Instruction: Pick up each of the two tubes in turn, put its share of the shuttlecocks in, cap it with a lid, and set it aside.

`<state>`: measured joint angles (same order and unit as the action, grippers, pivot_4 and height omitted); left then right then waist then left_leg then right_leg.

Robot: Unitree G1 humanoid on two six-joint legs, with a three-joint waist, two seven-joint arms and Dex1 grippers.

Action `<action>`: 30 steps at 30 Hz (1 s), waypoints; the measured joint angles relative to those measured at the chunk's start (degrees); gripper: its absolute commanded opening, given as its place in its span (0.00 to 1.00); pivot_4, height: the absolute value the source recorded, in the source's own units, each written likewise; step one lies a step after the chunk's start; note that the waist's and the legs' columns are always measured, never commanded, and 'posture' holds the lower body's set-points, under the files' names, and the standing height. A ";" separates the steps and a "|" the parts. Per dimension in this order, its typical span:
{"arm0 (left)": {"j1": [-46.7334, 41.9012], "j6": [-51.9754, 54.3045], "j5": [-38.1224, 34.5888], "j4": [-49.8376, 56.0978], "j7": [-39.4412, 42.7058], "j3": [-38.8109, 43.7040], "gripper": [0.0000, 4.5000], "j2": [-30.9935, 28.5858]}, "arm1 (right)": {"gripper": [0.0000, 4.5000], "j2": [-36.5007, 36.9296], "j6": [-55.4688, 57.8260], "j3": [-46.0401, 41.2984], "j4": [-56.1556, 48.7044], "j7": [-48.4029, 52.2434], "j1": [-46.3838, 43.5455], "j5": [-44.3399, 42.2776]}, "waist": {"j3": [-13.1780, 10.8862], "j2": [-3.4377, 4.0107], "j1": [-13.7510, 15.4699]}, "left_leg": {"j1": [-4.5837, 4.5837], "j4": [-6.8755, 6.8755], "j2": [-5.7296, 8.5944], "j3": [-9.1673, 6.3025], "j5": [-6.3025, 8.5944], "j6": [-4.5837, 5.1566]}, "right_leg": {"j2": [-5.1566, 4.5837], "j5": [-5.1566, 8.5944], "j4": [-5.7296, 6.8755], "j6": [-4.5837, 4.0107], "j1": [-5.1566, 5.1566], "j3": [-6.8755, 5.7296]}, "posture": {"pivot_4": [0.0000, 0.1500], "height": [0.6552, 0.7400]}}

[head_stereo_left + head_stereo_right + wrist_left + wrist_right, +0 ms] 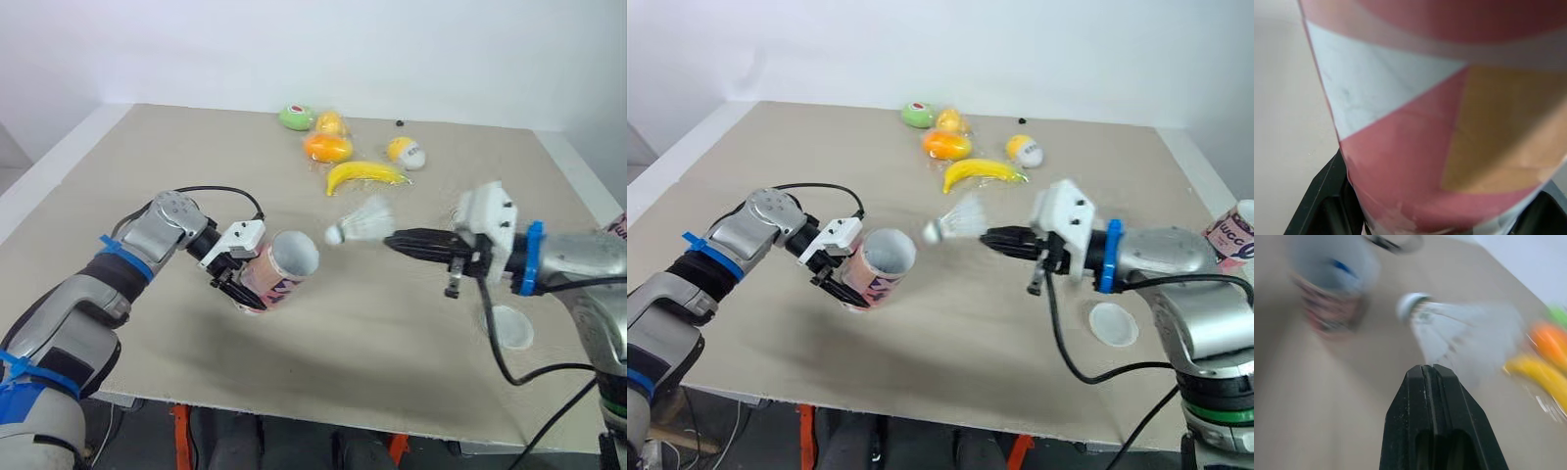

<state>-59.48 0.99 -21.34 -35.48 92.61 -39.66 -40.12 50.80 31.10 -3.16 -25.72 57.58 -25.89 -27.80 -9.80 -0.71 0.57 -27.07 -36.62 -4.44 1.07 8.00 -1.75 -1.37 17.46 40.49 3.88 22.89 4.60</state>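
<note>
Tube (284, 269) tilted, clamped in left end effector (235, 279), mouth facing right end effector (397, 238). That one closed, apparently pinching shuttlecock (361, 223) skirt. Cork leads, just short of mouth.

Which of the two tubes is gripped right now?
The tube clamped in the left gripper, mouth toward the shuttlecock; the other tube sits ungripped at the right edge.

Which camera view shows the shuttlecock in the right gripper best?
The left eye view: the whole shuttlecock shows side-on, cork toward the tube, feathers in the right gripper. The right eye view shows the same. The right wrist view sees it from the side.
</note>
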 measured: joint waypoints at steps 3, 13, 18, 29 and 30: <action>-0.02 0.02 0.00 -0.01 0.00 0.00 0.65 0.03 | 0.02 0.24 -1.28 5.01 0.02 2.99 -4.03 1.61 | 0.00 0.01 -0.01 | -0.02 0.02 0.00 -0.02 0.00 0.01 | 0.01 -0.18 -0.01 -0.18 0.05 -0.03 | 1.00 0.43; 0.00 0.16 0.12 -0.01 0.00 0.17 0.65 0.00 | 0.02 1.92 -4.35 7.72 2.48 8.18 -11.28 4.39 | 0.00 0.01 -0.03 | -0.02 0.01 -0.02 -0.01 -0.01 0.01 | 0.02 -0.19 -0.01 -0.16 0.07 -0.03 | 1.00 0.43; 0.02 0.16 0.11 0.00 0.01 0.22 0.65 0.06 | 0.02 2.85 -4.58 5.17 4.31 8.41 -11.85 4.26 | 0.00 0.02 -0.02 | -0.03 0.01 -0.01 0.00 -0.01 0.01 | 0.01 -0.23 -0.01 -0.24 0.07 -0.03 | 1.00 0.43; 0.02 0.08 0.29 -0.11 0.01 0.26 0.65 0.18 | 0.02 4.72 -4.44 3.82 2.11 8.58 -11.70 3.53 | 0.00 0.02 -0.03 | -0.02 0.01 -0.03 0.01 -0.02 0.01 | 0.02 -0.27 -0.01 -0.30 0.09 -0.03 | 1.00 0.43; 0.02 0.08 0.35 -0.10 0.00 0.31 0.65 0.22 | 0.02 4.43 -4.28 4.26 1.87 8.58 -11.85 3.38 | 0.00 0.02 -0.03 | -0.02 0.01 -0.03 0.01 -0.02 0.01 | 0.02 -0.27 -0.01 -0.30 0.09 -0.03 | 1.00 0.43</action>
<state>-59.46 1.07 -20.99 -35.59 92.62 -39.34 -39.90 55.23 26.82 1.10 -23.85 66.16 -37.75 -24.42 -9.80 -0.69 0.54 -27.09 -36.61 -4.47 1.09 7.99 -1.74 -1.35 17.19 40.48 3.58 22.98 4.58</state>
